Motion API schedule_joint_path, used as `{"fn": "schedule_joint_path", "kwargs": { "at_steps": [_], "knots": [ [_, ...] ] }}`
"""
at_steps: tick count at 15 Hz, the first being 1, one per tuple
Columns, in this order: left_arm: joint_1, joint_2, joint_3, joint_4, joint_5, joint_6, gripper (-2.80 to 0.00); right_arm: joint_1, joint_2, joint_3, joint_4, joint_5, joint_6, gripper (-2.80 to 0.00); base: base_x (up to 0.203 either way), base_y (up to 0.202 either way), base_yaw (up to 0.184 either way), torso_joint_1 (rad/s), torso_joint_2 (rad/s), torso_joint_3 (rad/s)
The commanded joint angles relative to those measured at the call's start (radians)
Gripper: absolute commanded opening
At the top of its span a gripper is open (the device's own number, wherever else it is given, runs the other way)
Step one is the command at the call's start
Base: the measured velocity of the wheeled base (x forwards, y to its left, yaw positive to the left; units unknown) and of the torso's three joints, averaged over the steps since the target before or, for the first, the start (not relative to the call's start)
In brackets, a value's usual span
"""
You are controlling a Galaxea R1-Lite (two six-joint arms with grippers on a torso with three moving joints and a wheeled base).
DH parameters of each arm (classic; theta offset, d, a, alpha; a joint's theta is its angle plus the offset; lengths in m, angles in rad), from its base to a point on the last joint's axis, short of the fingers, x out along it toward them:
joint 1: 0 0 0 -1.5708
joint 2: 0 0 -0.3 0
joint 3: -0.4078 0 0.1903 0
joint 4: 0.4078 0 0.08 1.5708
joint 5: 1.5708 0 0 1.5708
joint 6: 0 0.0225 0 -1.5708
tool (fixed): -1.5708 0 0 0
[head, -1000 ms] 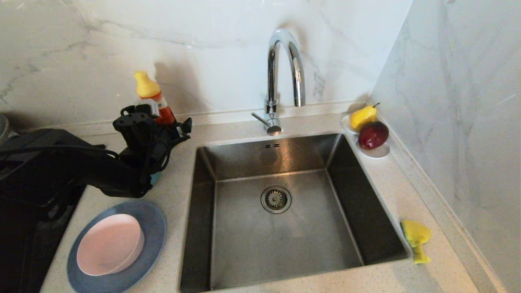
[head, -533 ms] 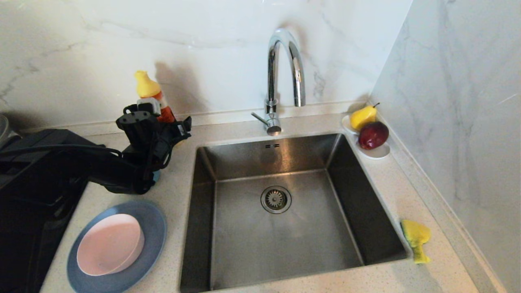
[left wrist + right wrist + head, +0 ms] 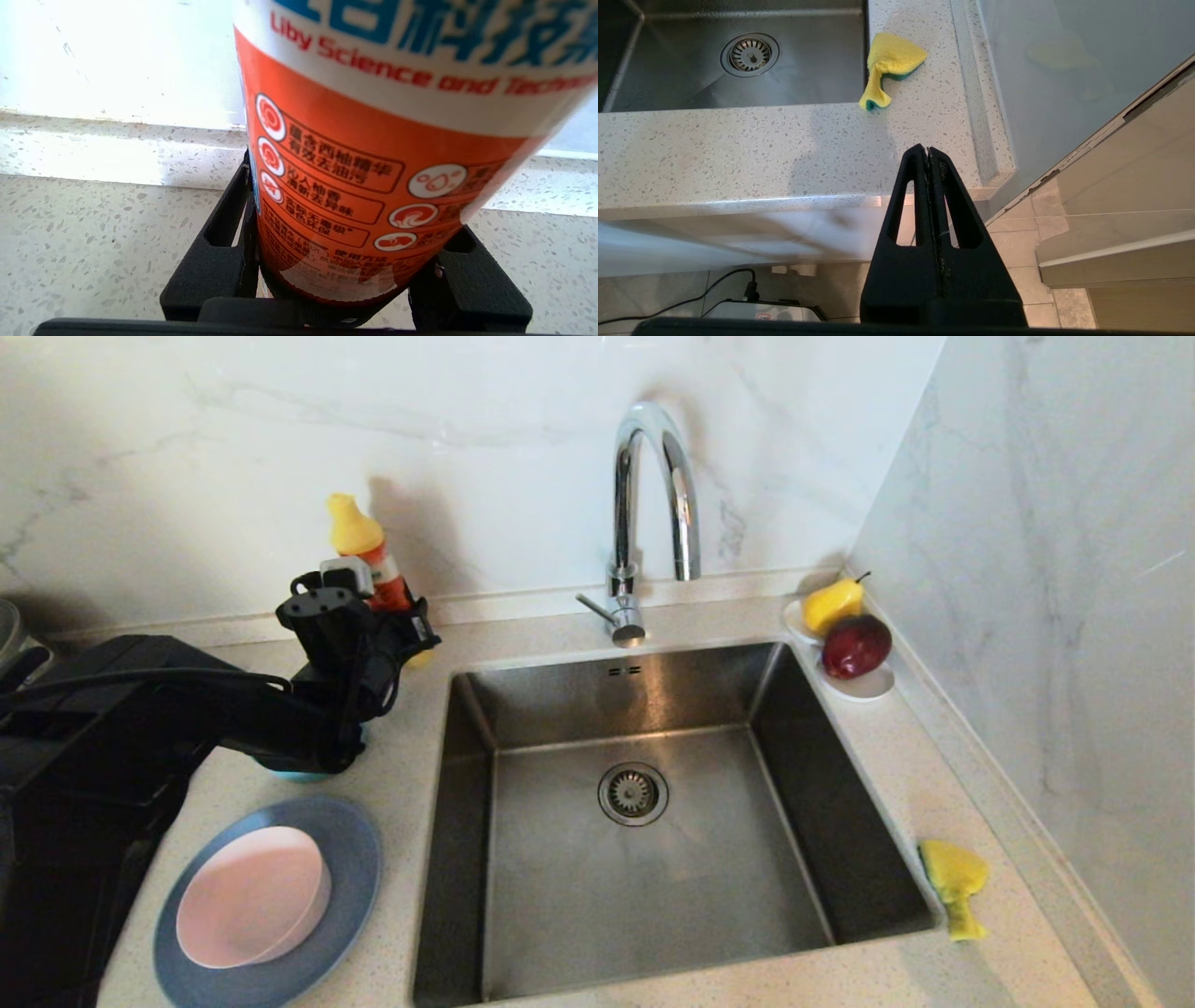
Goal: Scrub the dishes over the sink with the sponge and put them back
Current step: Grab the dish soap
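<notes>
My left gripper (image 3: 345,284) at counter's back left, fingers (image 3: 219,261) clamped on orange bottle (image 3: 373,177), tilted. Plate (image 3: 350,859) with pink bowl (image 3: 252,905) on it near, in front. Teal bowl (image 3: 299,773) mostly hidden under my arm. Sponge (image 3: 889,67) well apart, right of sink (image 3: 653,887). Right gripper (image 3: 928,154) pressed together, parked in front of counter edge.

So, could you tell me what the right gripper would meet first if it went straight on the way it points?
Probably the speckled countertop edge: the right gripper, shut, hangs in front of it, pointing forward and down. Depth is unclear.
</notes>
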Motion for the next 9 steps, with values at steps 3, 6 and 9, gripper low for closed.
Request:
{"fn": "schedule_joint_path", "kwargs": {
  "at_steps": [3, 6, 9],
  "knots": [
    [0.006, -0.087, 0.021, -0.002, 0.033, -0.008, -2.80, 0.000, 0.000, 0.000, 0.001, 0.000, 0.000, -2.80, 0.000, 0.000, 0.000, 0.000, 0.00, 0.000],
    [0.004, -0.222, 0.078, 0.033, 0.046, -0.013, -2.80, 0.000, 0.000, 0.000, 0.002, 0.000, 0.000, -2.80, 0.000, 0.000, 0.000, 0.000, 0.00, 0.000],
    [-0.004, -0.362, 0.170, 0.068, 0.058, -0.022, -2.80, 0.000, 0.000, 0.000, 0.001, 0.000, 0.000, -2.80, 0.000, 0.000, 0.000, 0.000, 0.00, 0.000]
  ]
}}
